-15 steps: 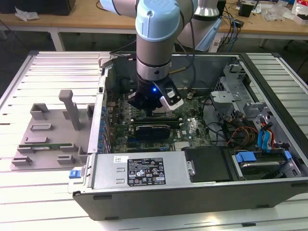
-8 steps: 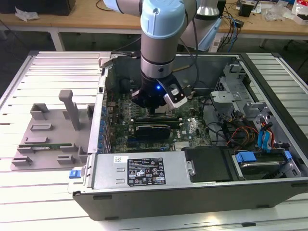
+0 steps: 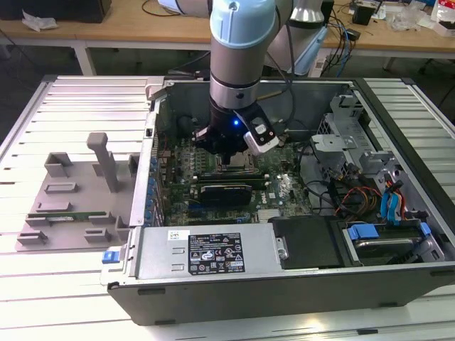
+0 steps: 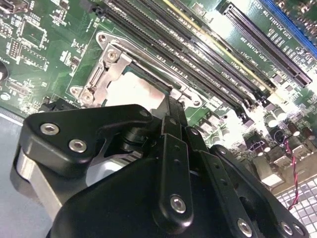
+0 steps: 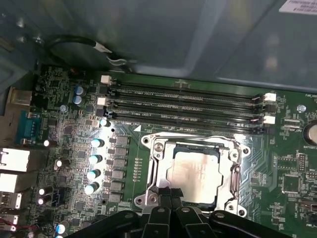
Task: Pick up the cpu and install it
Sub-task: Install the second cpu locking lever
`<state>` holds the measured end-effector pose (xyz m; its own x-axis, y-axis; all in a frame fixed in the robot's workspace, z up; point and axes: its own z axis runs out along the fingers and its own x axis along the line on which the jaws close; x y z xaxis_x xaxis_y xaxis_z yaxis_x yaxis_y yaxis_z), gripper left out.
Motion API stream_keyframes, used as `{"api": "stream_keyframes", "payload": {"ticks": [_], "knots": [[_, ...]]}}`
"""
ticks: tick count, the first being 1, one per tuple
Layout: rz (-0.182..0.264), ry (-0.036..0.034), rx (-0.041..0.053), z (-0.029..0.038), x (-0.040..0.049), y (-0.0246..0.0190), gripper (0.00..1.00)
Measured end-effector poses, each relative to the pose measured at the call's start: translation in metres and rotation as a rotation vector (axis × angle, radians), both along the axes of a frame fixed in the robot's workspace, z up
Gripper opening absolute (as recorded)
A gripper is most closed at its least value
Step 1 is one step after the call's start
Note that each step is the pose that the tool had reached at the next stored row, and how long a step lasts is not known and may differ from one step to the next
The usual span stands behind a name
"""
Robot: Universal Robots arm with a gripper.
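Cpu point(image 5: 194, 174): I am seeing it lying flat inside the socket frame point(image 5: 157, 171) on the motherboard point(image 5: 292, 173), its silver top showing in both wrist views point(image 4: 141, 91).

Gripper point(image 5: 171, 194): I am hovering it right at the socket frame's near edge, its black fingers point(image 4: 174, 119) drawn together into a narrow point that overlaps the cpu's edge. The fingers are looking closed or nearly so; they are not pinching the chip's rim; whether they are touching it, I cannot tell.

Step in hand: I am judging the pick-up done and the install well along, with the chip seated or being seated in the socket frame. Any next move is calling for a check that the cpu is sitting level and square in the frame, and for no sideways drag while the fingers are this close.

Surroundings, placed from the socket frame:
- Memory slots point(image 5: 188, 105), running in parallel rows just beside the frame.
- Capacitors point(image 5: 94, 158), standing in a column near the frame's other side.
- Case point(image 3: 398, 121), walling the motherboard in and crowding the arm point(image 3: 242, 50).
- Drive cables point(image 3: 387, 202), well apart, toward the exterior view's right.
- Grey fixture point(image 3: 78, 192), outside the case, toward the exterior view's left.
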<state>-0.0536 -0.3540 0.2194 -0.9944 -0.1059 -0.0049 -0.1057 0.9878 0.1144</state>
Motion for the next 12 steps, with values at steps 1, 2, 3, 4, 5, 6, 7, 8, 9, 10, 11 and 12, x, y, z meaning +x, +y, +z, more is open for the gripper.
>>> {"api": "stream_keyframes", "payload": {"ticks": [1, 2, 3, 4, 5, 6, 7, 8, 9, 10, 11, 12], "knots": [[0.0, 0.0, -0.0004, 0.0011, 0.0001, 0.0005, 0.11], [0.0, -0.0001, -0.0008, 0.0029, 0.0004, 0.0015, 0.11], [0.0, 0.0, -0.0024, 0.0055, 0.0006, 0.0025, 0.11], [0.0, -0.0001, -0.0046, 0.008, 0.0007, 0.0032, 0.11], [0.0, -0.0001, -0.0077, 0.011, 0.0008, 0.0045, 0.11], [0.0, -0.0001, -0.01, 0.0134, 0.0009, 0.0054, 0.11], [0.0, -0.0001, -0.0117, 0.0152, 0.0009, 0.0062, 0.11], [0.0, -0.0001, -0.0131, 0.0174, 0.0009, 0.0073, 0.11], [0.0, -0.0001, -0.0146, 0.0199, 0.0009, 0.0089, 0.11], [0.0, 0.0, -0.0159, 0.0222, 0.0009, 0.0099, 0.11], [0.0, 0.0, -0.017, 0.0242, 0.001, 0.0108, 0.11], [0.0, -0.0001, -0.018, 0.0258, 0.0012, 0.0113, 0.11]]}}
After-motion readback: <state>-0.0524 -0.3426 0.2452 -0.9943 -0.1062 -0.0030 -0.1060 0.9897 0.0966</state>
